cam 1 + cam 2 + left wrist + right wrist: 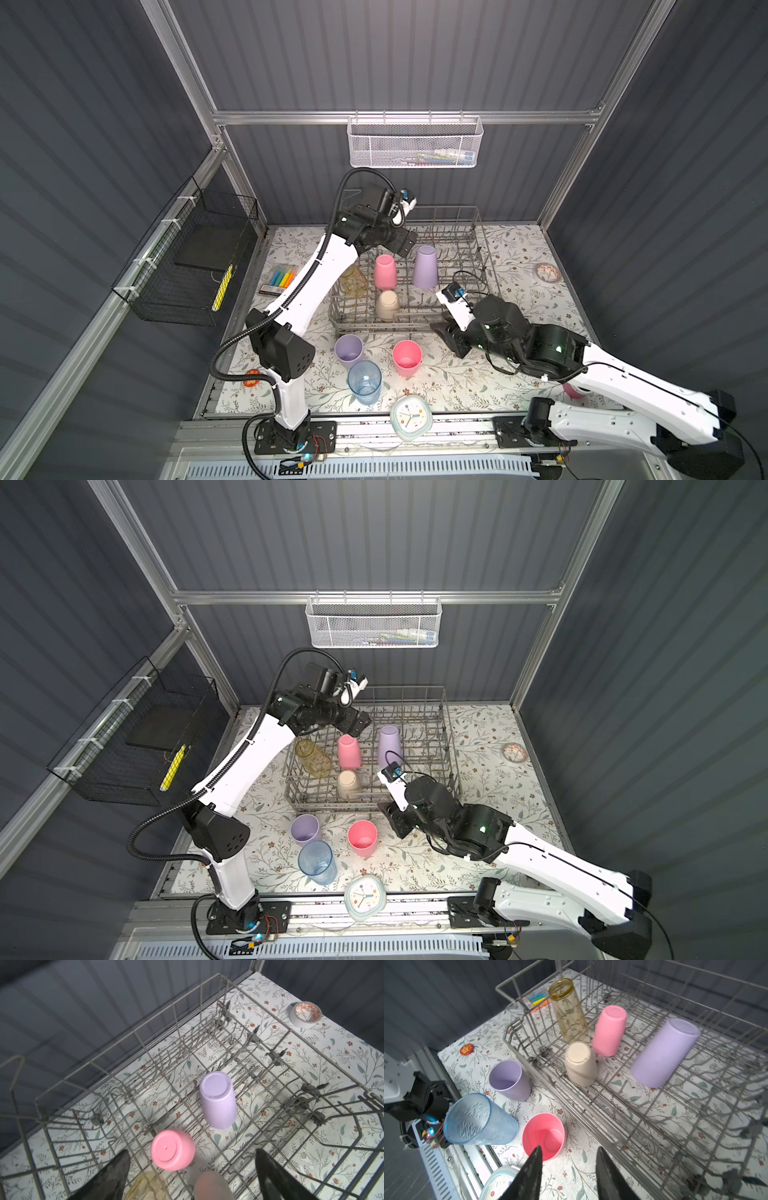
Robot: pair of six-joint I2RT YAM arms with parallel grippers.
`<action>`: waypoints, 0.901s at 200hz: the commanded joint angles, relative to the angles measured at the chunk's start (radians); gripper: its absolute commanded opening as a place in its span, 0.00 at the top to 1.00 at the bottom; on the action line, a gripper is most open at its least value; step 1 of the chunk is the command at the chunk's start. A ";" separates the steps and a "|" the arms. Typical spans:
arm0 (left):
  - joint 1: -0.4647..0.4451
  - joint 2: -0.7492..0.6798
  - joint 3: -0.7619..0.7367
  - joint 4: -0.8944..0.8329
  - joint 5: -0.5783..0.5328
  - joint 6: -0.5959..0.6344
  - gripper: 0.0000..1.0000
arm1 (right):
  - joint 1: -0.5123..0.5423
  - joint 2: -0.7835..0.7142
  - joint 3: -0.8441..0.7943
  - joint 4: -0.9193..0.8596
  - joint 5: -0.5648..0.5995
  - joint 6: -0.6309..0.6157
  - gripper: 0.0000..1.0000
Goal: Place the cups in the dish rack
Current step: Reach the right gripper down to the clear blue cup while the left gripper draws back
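— What is looking risky from where you are standing?

— Item one: the right fingers (532, 1169) are hanging parted and empty just beside the pink cup on the desk (543, 1136). I am judging that gap too narrow for the rim, so a push forward could be knocking the cup into the blue tumbler (477, 1120) or the lilac cup on the desk (508, 1080). All three are standing upright and close together near the front of the desk (457, 386). Item two: the left fingers (115, 1174) are spread wide, holding nothing, hovering over the dish rack (583, 1109) above the pink cup in the rack (172, 1150). A low sweep could be clipping the patterned glass (569, 1014), which is standing mouth-down among the tines, like its neighbours. It looks breakable.

— And the count?

— Cups, seven.
In the rack, four: patterned glass, one; pink, one; lilac cup in the rack (664, 1053), one; beige cup (580, 1064), one.
On the desk, three: pink, one; lilac, one; blue, one, all waiting to be loaded.
Dish rack, one.
Sundries: clock (410, 417), one; tape roll (546, 273), one; marker pack (282, 279), one; white mesh basket (374, 145), one; black wire basket (166, 299), one.
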 commanded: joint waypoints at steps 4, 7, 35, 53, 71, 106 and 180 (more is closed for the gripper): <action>0.047 -0.066 -0.033 0.043 0.051 -0.065 0.06 | 0.094 0.058 0.051 0.038 0.029 -0.102 0.56; 0.049 -0.068 -0.035 0.043 0.049 -0.066 0.06 | 0.107 0.070 0.056 0.038 0.029 -0.111 0.56; 0.058 -0.092 -0.068 0.056 0.033 -0.073 0.06 | 0.226 0.197 0.090 0.056 0.000 -0.186 0.56; 0.065 -0.108 -0.091 0.066 0.037 -0.079 0.06 | 0.260 0.268 0.118 0.064 -0.039 -0.197 0.56; 0.067 -0.122 -0.112 0.075 0.045 -0.085 0.06 | 0.286 0.312 0.126 0.093 -0.065 -0.205 0.56; 0.070 -0.148 -0.140 0.084 0.046 -0.086 0.06 | 0.311 0.365 0.141 0.127 -0.098 -0.206 0.56; 0.091 -0.198 -0.205 0.082 0.078 -0.090 0.05 | 0.357 0.515 0.265 0.042 -0.133 -0.287 0.56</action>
